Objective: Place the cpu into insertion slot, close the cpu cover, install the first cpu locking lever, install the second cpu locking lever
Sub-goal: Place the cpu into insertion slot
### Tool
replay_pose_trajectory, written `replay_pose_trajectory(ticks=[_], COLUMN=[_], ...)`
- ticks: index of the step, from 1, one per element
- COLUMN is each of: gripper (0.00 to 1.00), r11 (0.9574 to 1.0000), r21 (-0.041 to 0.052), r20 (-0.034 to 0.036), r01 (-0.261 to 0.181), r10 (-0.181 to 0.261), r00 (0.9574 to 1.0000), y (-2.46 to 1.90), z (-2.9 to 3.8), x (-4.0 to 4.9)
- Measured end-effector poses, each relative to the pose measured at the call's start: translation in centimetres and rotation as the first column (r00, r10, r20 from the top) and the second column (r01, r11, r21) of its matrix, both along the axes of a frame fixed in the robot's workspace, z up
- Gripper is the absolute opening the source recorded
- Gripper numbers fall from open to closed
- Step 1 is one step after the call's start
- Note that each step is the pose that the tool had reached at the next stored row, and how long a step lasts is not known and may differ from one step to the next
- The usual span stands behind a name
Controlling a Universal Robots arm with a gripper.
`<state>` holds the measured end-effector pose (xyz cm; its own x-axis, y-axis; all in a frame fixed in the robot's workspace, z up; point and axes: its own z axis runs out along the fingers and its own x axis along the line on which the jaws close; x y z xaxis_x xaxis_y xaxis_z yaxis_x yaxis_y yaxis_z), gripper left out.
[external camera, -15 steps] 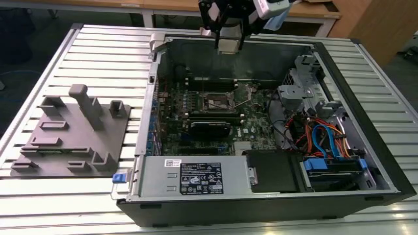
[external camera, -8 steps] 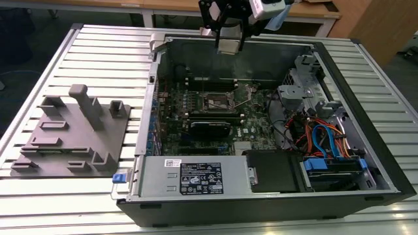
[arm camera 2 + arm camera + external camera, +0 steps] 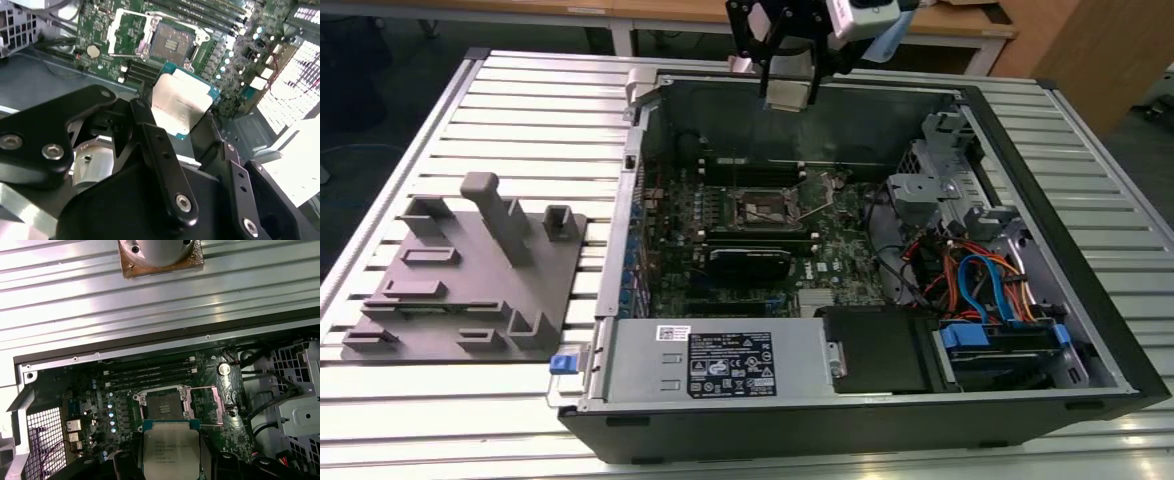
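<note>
Claw point(image 3: 790, 92) grips cpu point(image 3: 181, 106), well above open insertion slot point(image 3: 163, 404).

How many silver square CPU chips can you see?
1. The flat square silver-faced cpu sits clamped in the gripper's black jaws, over the open black computer case; its motherboard socket is empty. Others may be hidden.

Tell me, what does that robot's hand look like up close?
The gripper is matte black: flat bar links joined by silver screws and pivots, ending in two slim jaws. A shiny silver cylinder sits behind the links.
</note>
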<state>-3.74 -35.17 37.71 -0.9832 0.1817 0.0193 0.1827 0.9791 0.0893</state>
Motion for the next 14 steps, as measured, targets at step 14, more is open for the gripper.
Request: replay_pose_trajectory(ticks=[14], gripper=[0.54], r11=[0.991], r21=[-0.0005], r20=[-0.0001], r01=[0.134], r10=[-0.134], r00=[0.991], y=[0.01], z=[-0.05], x=[0.0])
